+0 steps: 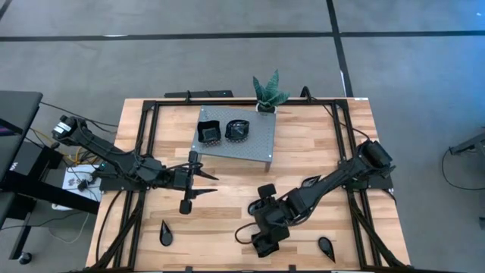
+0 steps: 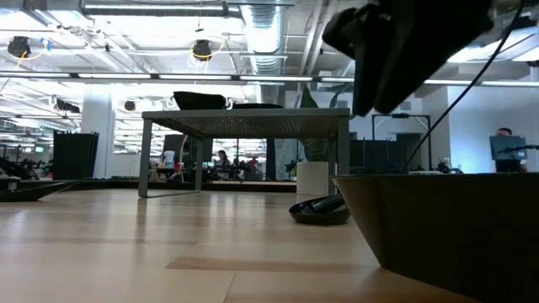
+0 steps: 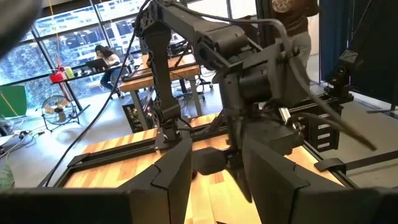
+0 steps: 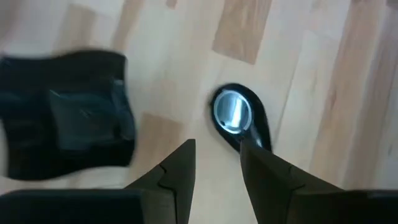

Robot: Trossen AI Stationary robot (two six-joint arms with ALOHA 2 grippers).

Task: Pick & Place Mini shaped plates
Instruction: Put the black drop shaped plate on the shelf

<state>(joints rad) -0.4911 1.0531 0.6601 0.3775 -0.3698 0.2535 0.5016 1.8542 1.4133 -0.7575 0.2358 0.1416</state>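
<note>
The mini shaped plates are glossy black. In the right wrist view a teardrop plate (image 4: 236, 115) and a square plate (image 4: 68, 124) lie flat on the wood. My right gripper (image 4: 217, 155) hangs open above them, pointing down, its fingers just short of the teardrop's narrow end. In the high view this gripper (image 1: 261, 231) is near the table's near edge. Two more plates (image 1: 208, 133) (image 1: 237, 130) rest on the grey perforated stand (image 1: 258, 144). Single teardrop plates (image 1: 165, 233) (image 1: 326, 246) lie near the near edge. My left gripper (image 1: 208, 184) waits open, left of centre.
A green potted plant (image 1: 267, 92) stands at the stand's far right corner. Black rails (image 1: 144, 136) run along the table's sides. In the low view a big dark plate (image 2: 446, 236) sits close by and a smaller one (image 2: 320, 210) lies beyond it. People sit in the room behind.
</note>
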